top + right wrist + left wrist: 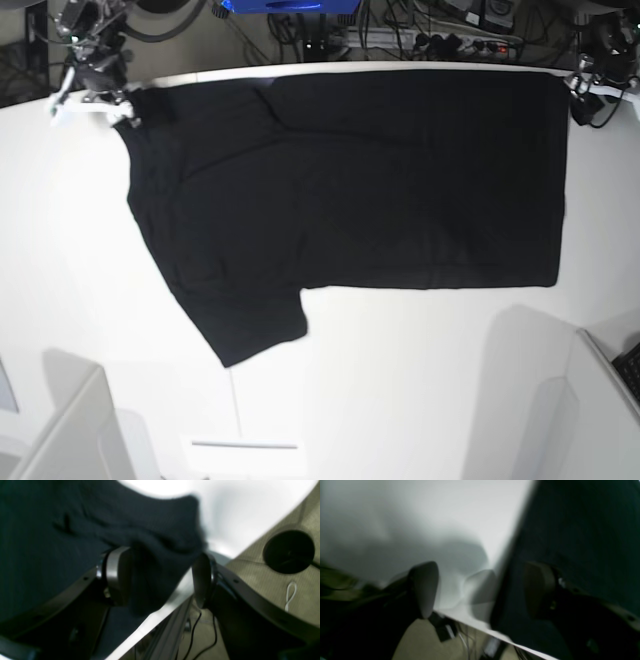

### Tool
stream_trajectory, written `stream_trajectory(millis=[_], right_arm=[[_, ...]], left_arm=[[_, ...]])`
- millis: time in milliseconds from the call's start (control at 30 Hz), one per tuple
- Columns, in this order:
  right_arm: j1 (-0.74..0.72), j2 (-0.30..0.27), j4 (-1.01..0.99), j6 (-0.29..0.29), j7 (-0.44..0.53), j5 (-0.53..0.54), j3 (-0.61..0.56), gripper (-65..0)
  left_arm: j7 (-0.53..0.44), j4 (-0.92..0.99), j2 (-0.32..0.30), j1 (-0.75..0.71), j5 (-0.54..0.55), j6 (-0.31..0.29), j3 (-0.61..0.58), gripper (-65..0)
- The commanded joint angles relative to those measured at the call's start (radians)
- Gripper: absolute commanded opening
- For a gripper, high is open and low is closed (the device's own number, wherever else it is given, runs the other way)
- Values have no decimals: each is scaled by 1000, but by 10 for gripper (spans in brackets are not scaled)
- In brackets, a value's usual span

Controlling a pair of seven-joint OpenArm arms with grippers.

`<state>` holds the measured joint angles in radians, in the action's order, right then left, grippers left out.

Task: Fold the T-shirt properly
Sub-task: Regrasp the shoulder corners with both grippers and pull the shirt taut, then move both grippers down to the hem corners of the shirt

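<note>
A: Item one, the T-shirt. Black knit cloth, matte, plain on the upward face. It lies spread flat on the white table, along the far edge. The body forms a broad rectangle with a straight hem on the base view's right. One short sleeve juts toward the near side as a blunt flap. Shallow creases run along the shoulder end.

B: And the tools?

A: Item two, the left gripper. Two rounded, dark oval pads stand well apart, released, with nothing between them. One pad hangs over bare table, the other over the shirt's edge. That wrist view is blurred.

B: The other one?

A: Item three, the right gripper. Its jaws are also parted, the pads smooth and glossy. A rumpled corner of the black cloth sits in the gap, bunched into soft folds. Neither pad presses it.

B: Where do they sit in the base view?

A: The right gripper is at the far corner on that view's left, beside the shirt's shoulder end. The left gripper is at the far corner on the right, beside the hem.

B: Surroundings?

A: Cables and a power strip behind the far edge, beyond the cloth. A blue object at the top, cut off. Pale grey panels rise at the near corners. Below the table edge, the right wrist view shows olive carpet, a round dark opening and a white loop of cord.
</note>
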<state>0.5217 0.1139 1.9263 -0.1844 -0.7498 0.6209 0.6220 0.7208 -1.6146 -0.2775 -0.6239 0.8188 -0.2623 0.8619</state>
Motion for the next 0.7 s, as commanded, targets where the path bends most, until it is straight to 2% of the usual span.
stream_trajectory(millis=[0,167,333,367,433,467,533,600,667], right_arm=[[1,-9,29,1,16,6,20,-302],[-48,-20,38,3,9,6,69,-300],[-140,-73,34,3,8,3,-14,-300],[-168,-89,29,3,8,3,-41,-300],[-226,-116,2,3,8,1,-104,-300],[-266,-138,-23,3,8,0,-136,-300],[-337,-170,-86,3,8,0,-198,-302],[-410,-188,-158,3,8,0,-255,-302],[-476,-190,-225,3,13,-2,-296,-302]], left_arm=[[-19,-25,-16,-20,17,-5,33,-132],[-19,-100,-15,-34,18,-5,132,-133],[-19,-155,-15,-26,18,-7,141,-137],[-19,-163,-15,-23,18,-7,141,-153],[-19,-175,-13,-4,17,-7,138,-224],[-19,-177,-12,3,15,-7,135,-283],[-19,-175,-12,5,14,-7,113,-438],[-19,-178,-12,22,14,-7,93,-637],[-19,-174,-10,28,14,-7,86,-650]])
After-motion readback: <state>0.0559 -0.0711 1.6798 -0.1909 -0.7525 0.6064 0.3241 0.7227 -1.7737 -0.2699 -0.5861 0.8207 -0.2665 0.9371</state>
